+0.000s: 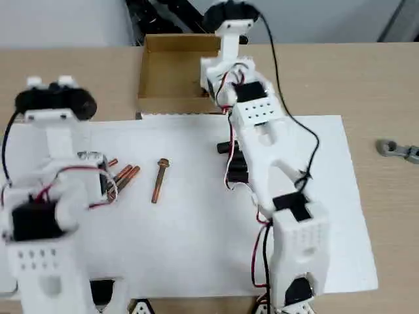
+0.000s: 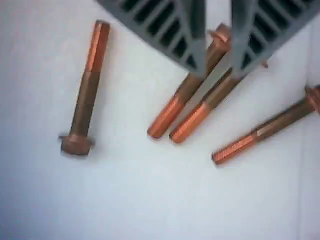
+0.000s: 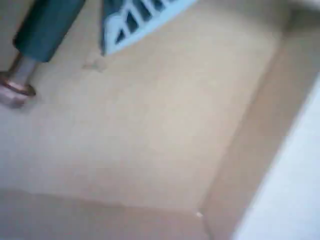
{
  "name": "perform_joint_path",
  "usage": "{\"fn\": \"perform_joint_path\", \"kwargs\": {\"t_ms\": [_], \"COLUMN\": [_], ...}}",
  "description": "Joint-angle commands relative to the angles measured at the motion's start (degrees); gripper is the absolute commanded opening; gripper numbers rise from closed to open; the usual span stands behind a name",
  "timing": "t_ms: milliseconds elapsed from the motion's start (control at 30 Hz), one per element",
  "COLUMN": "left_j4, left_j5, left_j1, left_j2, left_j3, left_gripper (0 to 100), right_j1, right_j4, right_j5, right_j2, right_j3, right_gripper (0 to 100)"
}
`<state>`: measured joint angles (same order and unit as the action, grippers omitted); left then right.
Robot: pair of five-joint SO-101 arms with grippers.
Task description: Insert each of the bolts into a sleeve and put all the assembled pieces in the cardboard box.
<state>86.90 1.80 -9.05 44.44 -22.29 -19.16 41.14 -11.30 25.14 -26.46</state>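
Left fingers (image 2: 165, 25) over white sheet (image 1: 196, 248), wooden table (image 1: 380, 78)

The left arm (image 1: 55, 150) is set at the 9 o'clock side of the high view. It is raised from its base at 7 o'clock, folded near 10 o'clock and bent back toward the centre. The left claw (image 2: 218, 69) is pointed downward, and its two ribbed grey fingers (image 2: 170, 30) are held slightly apart with a narrow gap between them. The right arm (image 1: 268, 144) is stretched from its base at 5 o'clock toward 12 o'clock. Its wrist is tilted down, and the right claw (image 1: 215, 88) is held low there.
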Motion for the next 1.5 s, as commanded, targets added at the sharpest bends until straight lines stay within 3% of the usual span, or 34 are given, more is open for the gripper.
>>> {"fn": "perform_joint_path", "kwargs": {"t_ms": [0, 267, 433, 633, 767, 933, 1467], "left_j4": [3.0, 4.5, 2.5, -3.3, -6.6, -9.1, -12.8], "left_j5": [-1.9, -2.4, -2.4, -0.7, -0.3, 1.8, 6.9], "left_j1": [-0.4, 0.8, 7.1, 14.0, 14.5, 14.5, 17.8], "left_j2": [-9.4, -27.0, -33.0, -40.2, -46.6, -53.1, -54.4], "left_j3": [6.0, 12.2, 13.7, 13.6, 13.6, 13.7, 13.4], "left_gripper": [8, 9, 9, 9, 9, 9, 9], "right_j1": [0.7, 0.7, 0.9, 6.1, 9.9, 10.1, 10.0], "right_j4": [8.8, 32.0, 44.5, 54.4, 54.7, 53.5, 38.8], "right_j5": [-0.2, -0.2, -0.2, -0.5, 0.9, 2.6, 3.0], "right_j2": [-11.0, -24.1, -29.4, -32.4, -36.6, -44.5, -66.7], "right_j3": [-2.7, -2.7, -2.5, -2.4, 0.8, 15.2, 49.5], "right_gripper": [14.4, 14.4, 14.4, 14.4, 14.4, 14.4, 14.4]}}
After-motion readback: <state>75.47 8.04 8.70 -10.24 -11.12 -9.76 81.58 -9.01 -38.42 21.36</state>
